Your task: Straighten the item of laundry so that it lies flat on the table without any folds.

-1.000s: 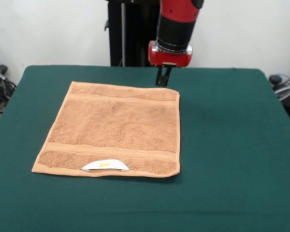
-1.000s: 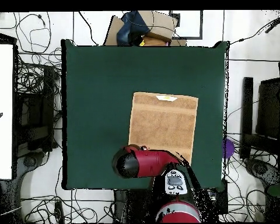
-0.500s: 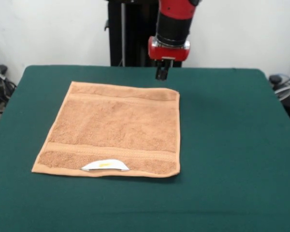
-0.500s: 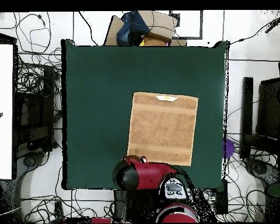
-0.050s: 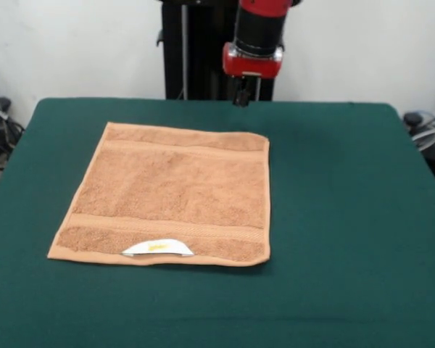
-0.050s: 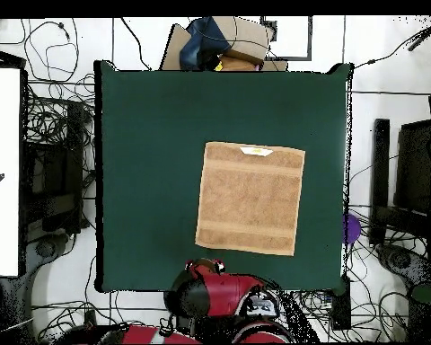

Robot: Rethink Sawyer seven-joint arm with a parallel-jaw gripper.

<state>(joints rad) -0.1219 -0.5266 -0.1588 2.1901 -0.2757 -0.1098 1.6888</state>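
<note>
The item of laundry, a tan terry towel (image 5: pixel 174 192), lies spread flat on the green table (image 5: pixel 348 217), left of centre. No folds show in it. Its white label with a yellow mark (image 5: pixel 158 248) sits at the near edge. My gripper (image 5: pixel 241 97) hangs in the air behind the towel's far right corner, over the table's far edge, touching nothing. In the overhead view the towel (image 6: pixel 250 198) lies right of the middle of the table (image 6: pixel 147 162), with the label (image 6: pixel 256 151) at its top edge. The red arm (image 6: pixel 215 296) sits below the table's bottom edge and hides the gripper.
The black pedestal (image 5: pixel 188 51) stands behind the table. Cables lie on the floor on both sides (image 6: pixel 57 126). A cardboard box (image 6: pixel 228 40) sits past the table's top edge. A white board (image 6: pixel 2 171) stands at the left, with dark equipment (image 6: pixel 408 180) at the right.
The arm has moved away from the towel's far right corner and drawn back towards the base. The towel has stayed flat and still.
</note>
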